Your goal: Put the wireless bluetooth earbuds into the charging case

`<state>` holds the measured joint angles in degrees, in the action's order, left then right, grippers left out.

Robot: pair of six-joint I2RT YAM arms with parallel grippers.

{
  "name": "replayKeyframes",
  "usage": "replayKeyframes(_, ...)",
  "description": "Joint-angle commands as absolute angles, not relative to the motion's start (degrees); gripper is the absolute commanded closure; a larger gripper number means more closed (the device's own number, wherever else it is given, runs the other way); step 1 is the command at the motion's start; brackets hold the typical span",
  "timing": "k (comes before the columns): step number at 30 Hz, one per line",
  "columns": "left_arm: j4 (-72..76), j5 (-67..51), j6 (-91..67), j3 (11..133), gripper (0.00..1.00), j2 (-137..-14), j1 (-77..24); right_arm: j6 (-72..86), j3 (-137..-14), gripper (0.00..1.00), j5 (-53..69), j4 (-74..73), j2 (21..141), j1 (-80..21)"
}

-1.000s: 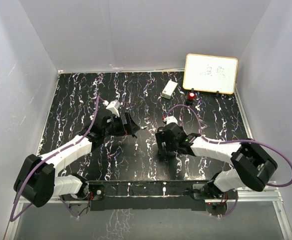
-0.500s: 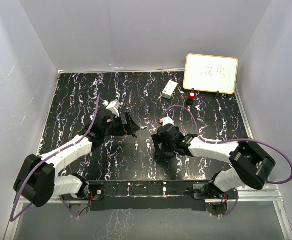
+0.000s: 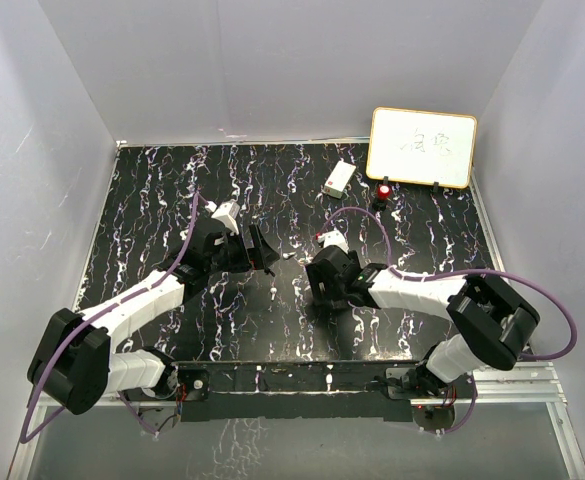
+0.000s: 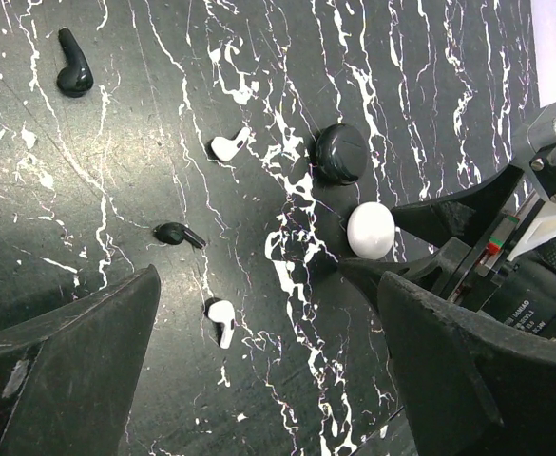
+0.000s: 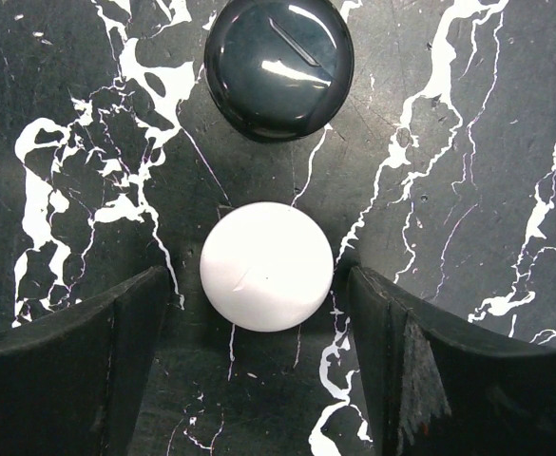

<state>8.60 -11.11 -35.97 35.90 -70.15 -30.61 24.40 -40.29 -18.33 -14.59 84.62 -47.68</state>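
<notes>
Two round charging cases lie side by side, a white one (image 5: 266, 266) and a black one (image 5: 279, 65). My right gripper (image 5: 257, 313) is open and low over the white case, one finger on each side with a narrow gap to each. In the left wrist view the white case (image 4: 371, 231) and black case (image 4: 340, 153) sit at the right. Left of them lie the earbuds: a black one (image 4: 73, 66), a white one (image 4: 230, 145), a black one (image 4: 178, 233) and a white one (image 4: 222, 321). My left gripper (image 4: 268, 285) hangs open above them, holding nothing.
A whiteboard (image 3: 422, 147) leans at the back right corner. A small white box (image 3: 338, 178) and a red-topped object (image 3: 384, 190) sit in front of it. Grey walls enclose the black marbled table (image 3: 172, 190). The two grippers are close together at mid-table.
My right gripper has shifted a little leftward and away from the bases. The left arm has held still.
</notes>
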Motion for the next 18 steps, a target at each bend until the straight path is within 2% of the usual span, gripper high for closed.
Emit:
replayKeyframes(1,7.7,-10.5,-35.4,37.0,0.04,-69.0,-30.9,24.8,-42.4,0.28,-21.2,-16.7,85.2,-48.0)
replayKeyframes(9,7.6,-10.2,-35.3,36.9,0.06,-68.8,-30.9,25.5,-42.0,0.38,-20.7,-17.5,84.7,-48.1)
replayKeyframes(18,7.4,-10.3,-35.3,36.8,0.07,-68.6,-30.9,25.3,-42.4,0.55,-20.2,-17.2,85.9,-48.1)
